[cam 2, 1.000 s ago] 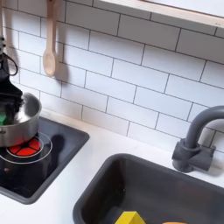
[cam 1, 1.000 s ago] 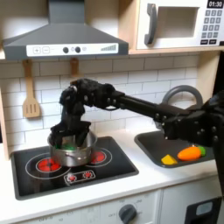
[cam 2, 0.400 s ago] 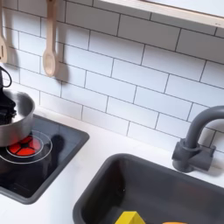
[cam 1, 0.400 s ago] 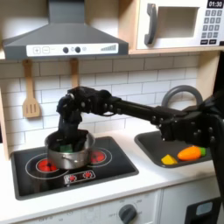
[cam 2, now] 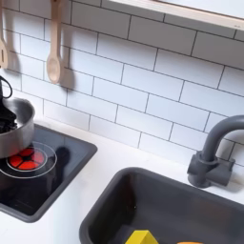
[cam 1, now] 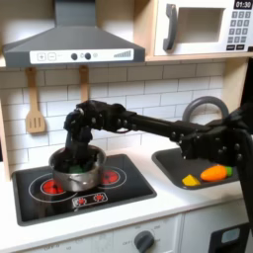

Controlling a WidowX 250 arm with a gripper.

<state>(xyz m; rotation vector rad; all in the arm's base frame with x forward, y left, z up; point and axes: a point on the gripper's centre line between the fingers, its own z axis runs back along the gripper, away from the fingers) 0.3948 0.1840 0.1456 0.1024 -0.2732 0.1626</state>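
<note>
Pot [cam 1: 77, 173] on the stove [cam 1: 79, 188], beside the burner on the first exterior view's left, with the gripper [cam 1: 75, 155] sunk into its mouth. A second ago the pot sat further toward the first exterior view's right and the arm stood higher; since then pot and gripper have slid together toward the first exterior view's left, and over the last instant almost nothing has shifted, so the drag looks to be ending. Whether the claw is spread or pinching the rim cannot be told, since the fingers are dark against the pot's inside. A hint of green shows in the pot beside the gripper. In the second exterior view the pot [cam 2: 11, 131] sits at the left edge beside the burner. The sink [cam 1: 194, 170] holds an orange carrot-like piece [cam 1: 213, 172] and a yellow piece [cam 1: 190, 180]. A wooden spatula [cam 1: 35, 109] hangs on the tiled wall, and a grey tap [cam 2: 212, 152] stands behind the sink.
</note>
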